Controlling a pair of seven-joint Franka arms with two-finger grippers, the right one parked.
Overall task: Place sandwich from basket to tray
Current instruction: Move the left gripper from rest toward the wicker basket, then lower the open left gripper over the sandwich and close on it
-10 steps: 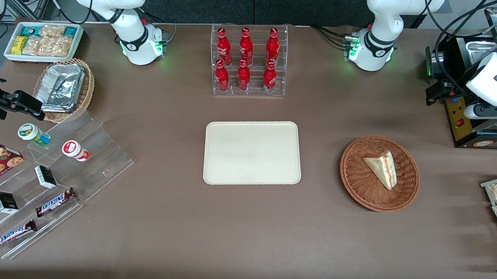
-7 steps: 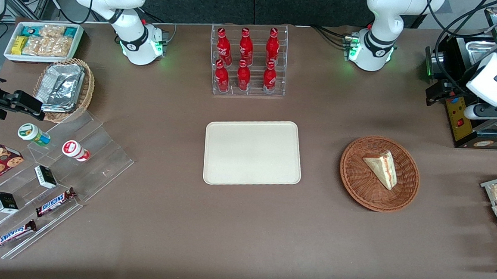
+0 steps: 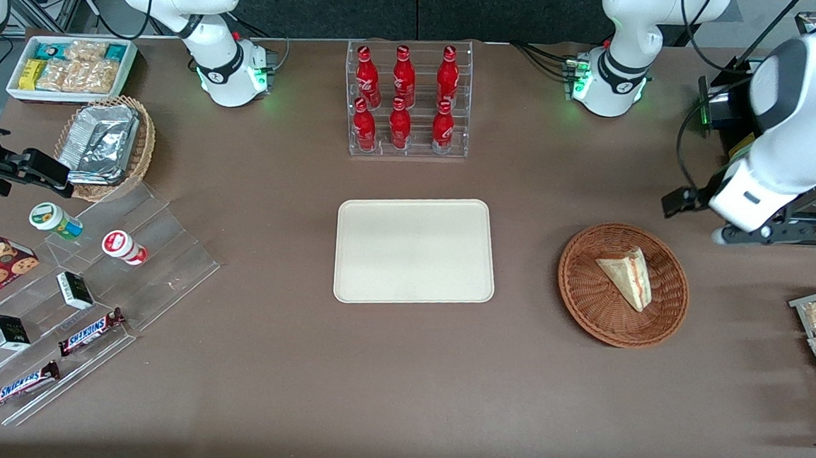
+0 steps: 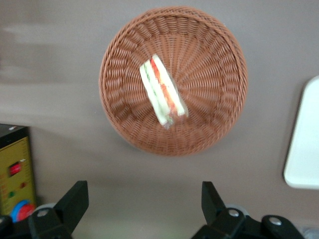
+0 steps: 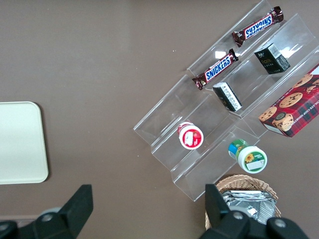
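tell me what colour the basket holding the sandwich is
Reddish-brown woven wicker basket, clearest in the left wrist view.

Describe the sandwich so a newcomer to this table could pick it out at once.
Start at the cream tray mid-table, then look toward the working arm's end to the round reddish-brown wicker basket. The sandwich lies in it: a pale bread wedge with red and green filling, the only food there. The open claw hovers above the table beside the basket.

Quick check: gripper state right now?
Gripper: open, empty, up off the table beside the basket; sandwich untouched in it.
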